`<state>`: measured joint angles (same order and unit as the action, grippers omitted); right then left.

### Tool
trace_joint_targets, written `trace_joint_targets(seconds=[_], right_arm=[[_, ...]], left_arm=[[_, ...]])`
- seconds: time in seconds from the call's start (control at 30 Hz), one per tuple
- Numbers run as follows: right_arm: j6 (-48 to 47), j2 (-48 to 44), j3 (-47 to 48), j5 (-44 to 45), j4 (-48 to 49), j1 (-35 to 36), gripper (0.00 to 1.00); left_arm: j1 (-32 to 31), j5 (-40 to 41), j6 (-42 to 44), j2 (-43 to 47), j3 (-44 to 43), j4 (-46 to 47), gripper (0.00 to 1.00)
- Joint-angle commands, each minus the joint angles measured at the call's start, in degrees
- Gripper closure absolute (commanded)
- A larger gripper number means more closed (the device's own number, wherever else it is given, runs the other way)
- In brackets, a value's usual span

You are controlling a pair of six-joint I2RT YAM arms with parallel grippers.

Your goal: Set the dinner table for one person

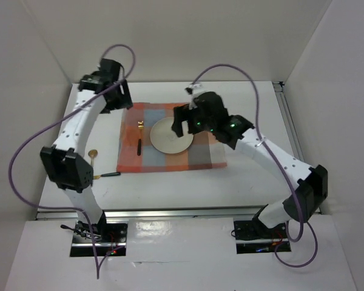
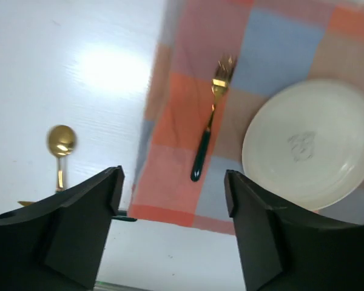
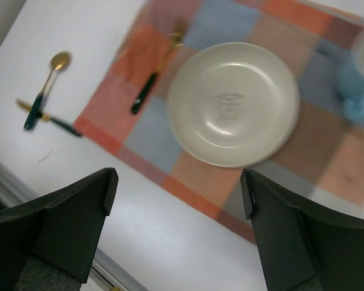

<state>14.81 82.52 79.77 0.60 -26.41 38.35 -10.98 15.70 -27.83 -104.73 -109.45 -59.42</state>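
Left wrist view shows the left tool (image 2: 173, 182) released, facing the fork (image 2: 209, 121); right tool (image 3: 179, 182) likewise spread above the plate (image 3: 233, 103).

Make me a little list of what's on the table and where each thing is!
Mat: checked cloth, middle of the dinner table
Plate: on the mat, empty
Fork: on the mat, left of the plate
Spoon: on bare table, left of the mat
Other utensil: green handle, crossing the spoon's handle
Left gripper: open, holding nothing
Right gripper: open, holding nothing
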Motion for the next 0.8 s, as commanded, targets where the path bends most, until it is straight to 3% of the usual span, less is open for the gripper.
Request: trace_joint_targets(seconds=[0.0,0.13,0.27,0.5,0.6,0.77], right_arm=[[-5.4,6.3,-1.5,0.1,9.6,8.4,0.06],[-11.5,17.2,4.5,1.2,14.6,19.5,0.12],[-17.6,27.9,12.0,-4.0,18.3,24.3,0.19],[-20.2,48.9,34.3,-7.5,16.8,27.8,0.23],[-20.2,57.5,45.0,-6.1,13.5,28.4,0.18],[-23.3,67.3,53.7,-5.6,11.1,29.0,0.17]], left_arm=[[6.1,0.0,-2.4,8.4,-3.5,-6.6,0.11],[12.6,-0.7,-5.1,20.6,3.9,-1.6,0.07],[18.3,-0.2,-5.1,23.7,5.7,-1.8,0.07],[23.8,-3.0,-3.1,25.4,7.0,-3.7,0.07],[23.8,-5.3,-3.1,26.0,8.3,-3.7,0.07],[24.3,-7.5,-3.1,27.4,10.5,-1.8,0.07]])
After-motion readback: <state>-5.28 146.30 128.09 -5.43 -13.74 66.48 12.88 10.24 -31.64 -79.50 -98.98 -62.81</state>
